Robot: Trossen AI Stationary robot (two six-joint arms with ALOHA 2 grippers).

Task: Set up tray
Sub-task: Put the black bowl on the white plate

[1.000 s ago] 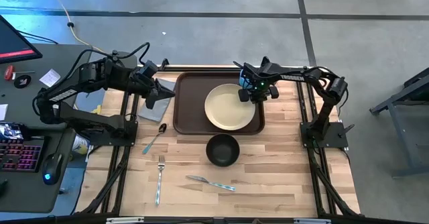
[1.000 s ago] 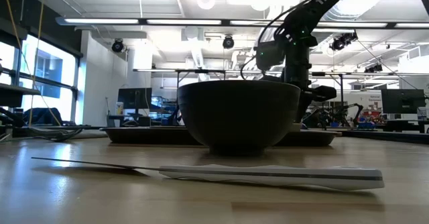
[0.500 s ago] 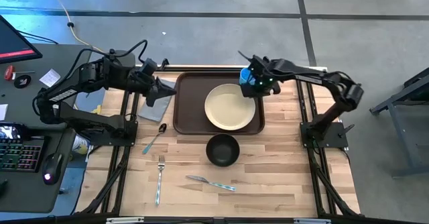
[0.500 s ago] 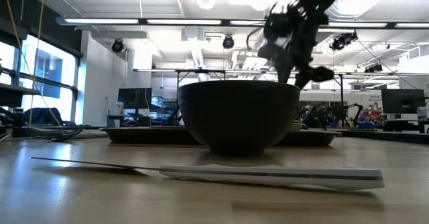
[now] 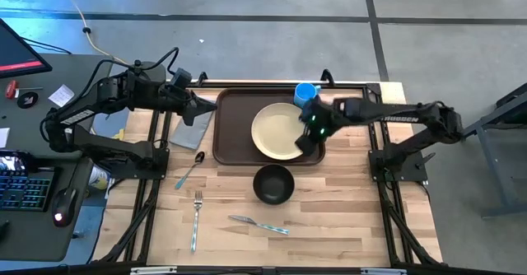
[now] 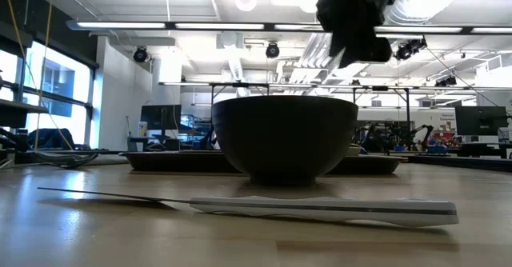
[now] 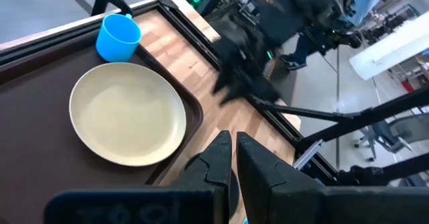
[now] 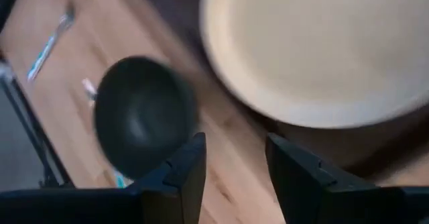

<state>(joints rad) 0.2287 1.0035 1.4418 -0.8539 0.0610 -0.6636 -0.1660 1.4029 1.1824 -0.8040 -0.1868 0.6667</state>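
Right pincer (image 5: 308, 138) has left blue cup (image 5: 305, 92) on tray (image 5: 230, 110).

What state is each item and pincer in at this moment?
tray: flat on table, carrying plate and cup
plate: empty, on tray
blue cup: upright, at the tray's far right corner
black bowl: upright, off tray
left pincer: slightly open, empty
right pincer: open, empty, above tray's near right edge
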